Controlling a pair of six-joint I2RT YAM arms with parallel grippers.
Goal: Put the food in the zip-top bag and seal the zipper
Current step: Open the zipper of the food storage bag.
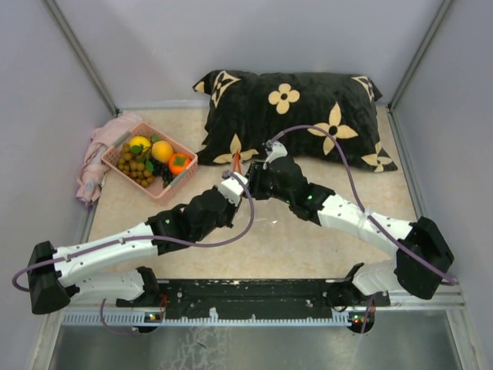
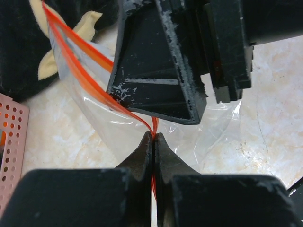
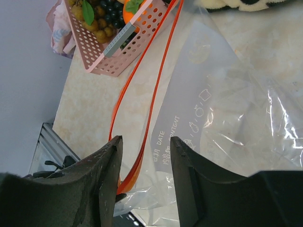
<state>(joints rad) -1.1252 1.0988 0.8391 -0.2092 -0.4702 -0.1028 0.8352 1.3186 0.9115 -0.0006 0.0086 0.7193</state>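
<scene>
Task state: not far along. All the food (image 1: 150, 158) sits in the pink basket (image 3: 92, 49), upper left of the top view, just right of a crumpled pink cloth (image 1: 96, 166). Yellow and orange balls, the tan cluster and green leaves are all there. Nothing shows inside the zip-top bag (image 3: 222, 109), which reads clear and empty in both wrist views. Filling and sealing are both left to do.

Bag location: centre of the top view, held up above the surface (image 1: 269, 239), just below the lower edge of the black flowered pillow (image 1: 308, 108). The two sides of the zipper (image 2: 154, 125) run apart along most of their length, so the mouth looks unsealed.

Left arm: reaches from its base at lower left diagonally up to frame centre, wrist high over the surface. Left claw (image 2: 155, 138) is pinched tight on one end of the zipper, and the strip disappears between the closed tips.

Right arm: comes from lower right, diagonally up-left, and meets the left arm at centre. Right claw (image 3: 144, 142) stands at medium width, jaws apart, straddling the orange strip. From this angle it cannot be told whether either finger touches the strip. No grip is visible.

Judgement: this reads as preparing the bag mouth, with one end anchored and the other claw positioned to spread it.
</scene>
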